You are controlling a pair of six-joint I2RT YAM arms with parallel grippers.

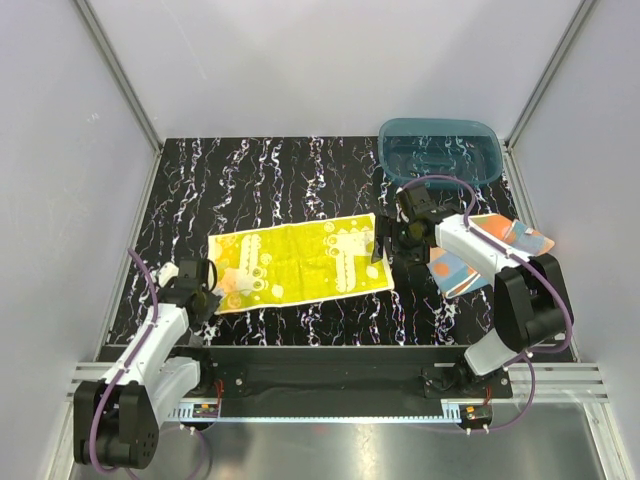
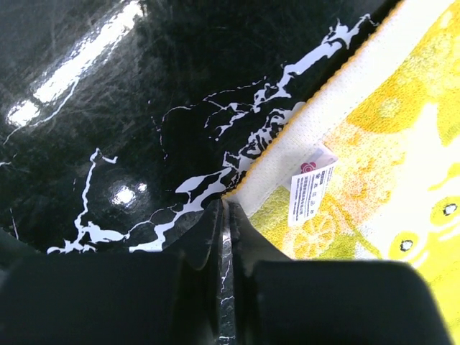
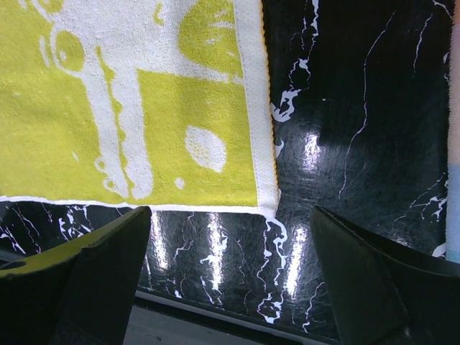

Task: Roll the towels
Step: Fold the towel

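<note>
The black marbled table (image 1: 300, 170) carries the yellow towel (image 1: 300, 262) flat at centre; the teal tub (image 1: 470, 150) sits at one o'clock, the orange towel (image 1: 510, 232) at three; my right claw (image 3: 230, 210) gapes wide at the yellow towel's three o'clock edge; my left claw (image 2: 224, 208) is pressed closed at its eight o'clock corner; the white label (image 2: 310, 188) beside it has print too small to read.

Yellow and orange cloth on black marble.
The yellow towel (image 1: 300, 262), at centre, carries white motifs and a white border with yellow-stitched edging; its white label (image 2: 310, 188) bears a pink mark and dark print. At three o'clock, the orange towel (image 1: 522, 238) shows pale blue patches. The table (image 1: 300, 170) is glossy black, veined white; at one o'clock sits a translucent teal tub (image 1: 440, 150).
</note>
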